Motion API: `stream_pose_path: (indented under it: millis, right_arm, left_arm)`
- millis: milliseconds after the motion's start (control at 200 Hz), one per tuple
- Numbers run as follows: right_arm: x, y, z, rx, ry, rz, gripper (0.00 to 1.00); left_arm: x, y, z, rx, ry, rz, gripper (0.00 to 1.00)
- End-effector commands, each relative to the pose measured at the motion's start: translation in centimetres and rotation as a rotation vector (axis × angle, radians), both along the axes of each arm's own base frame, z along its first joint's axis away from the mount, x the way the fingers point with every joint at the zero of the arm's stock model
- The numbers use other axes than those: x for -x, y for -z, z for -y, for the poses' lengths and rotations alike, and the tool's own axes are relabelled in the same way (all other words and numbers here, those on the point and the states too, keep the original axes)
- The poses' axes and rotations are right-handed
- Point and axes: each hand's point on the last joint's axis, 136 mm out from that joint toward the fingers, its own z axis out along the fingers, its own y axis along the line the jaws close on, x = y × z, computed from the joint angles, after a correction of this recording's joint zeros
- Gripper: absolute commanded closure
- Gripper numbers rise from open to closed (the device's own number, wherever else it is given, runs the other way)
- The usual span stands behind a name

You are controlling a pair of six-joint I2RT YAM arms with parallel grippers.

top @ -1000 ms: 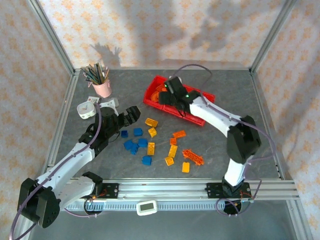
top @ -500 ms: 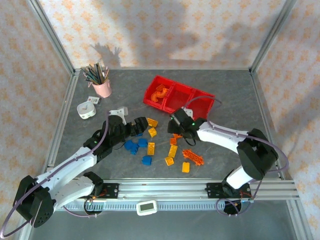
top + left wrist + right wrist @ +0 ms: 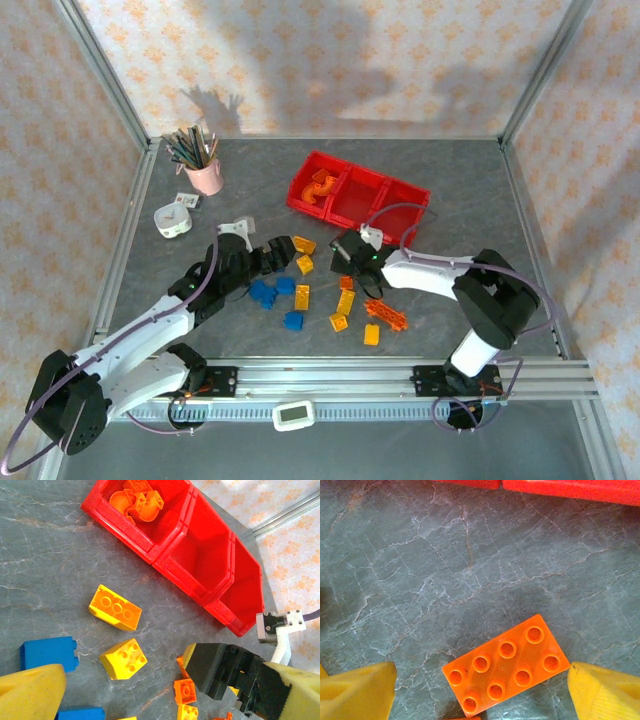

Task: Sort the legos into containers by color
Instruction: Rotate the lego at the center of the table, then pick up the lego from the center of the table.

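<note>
Flat orange eight-stud plastic brick (image 3: 506, 663) lies on grey marbled surface (image 3: 420, 570), off-centre between right pincer (image 3: 480, 692) fingers, one corner right at the right-hand fingertip. Pincer wide open, empty. Brick's long axis runs 8 to 2 o'clock, skewed to jaw line, so probably needs wrist twist first. Red plastic bins (image 3: 560, 485) at 12. Left pincer (image 3: 283, 253) also open, empty, farther off.

No writing, number or brand can be read anywhere. The small white gadget (image 3: 294, 414) on the front rail (image 3: 350, 378) has a screen too small to make out. The white tub (image 3: 173, 220) on the bench (image 3: 450, 190) bears a red mark, illegible. The studs of the orange brick (image 3: 506, 662) look blank.
</note>
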Motion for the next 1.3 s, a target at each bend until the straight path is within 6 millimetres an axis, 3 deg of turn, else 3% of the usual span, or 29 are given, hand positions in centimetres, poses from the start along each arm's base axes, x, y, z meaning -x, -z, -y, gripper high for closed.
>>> stream_pose_path:
  millis: [0,175,511,701,826,1296]
  right_arm:
    - [-0.2,0.3,0.7,0.040,0.044,0.028,0.11]
    - [-1.0,0.4,-0.5,0.023,0.026,0.042,0.11]
    - [-4.2,-1.4,-5.0,0.004,-0.068,0.102,0.11]
    - [-3.2,-1.6,-2.0,0.114,-0.010,0.084,0.14]
    - [-2.0,-0.4,-0.8,0.159,-0.004,0.040,0.19]
    - [-2.0,2.7,-2.1,0.208,-0.044,-0.010,0.42]
  left_arm:
    - [0.0,-0.4,-0.2,0.005,-0.016,0.026,0.01]
    - [-0.1,-0.5,-0.2,0.001,-0.018,0.028,0.01]
    - [0.0,-1.1,-0.6,-0.001,-0.032,0.045,0.01]
    - [0.1,-1.3,-1.0,-0.008,-0.045,0.049,0.01]
    - [0.1,-1.2,-1.2,-0.012,-0.050,0.054,0.01]
    - [0.1,-0.9,-1.1,-0.020,-0.046,0.047,0.01]
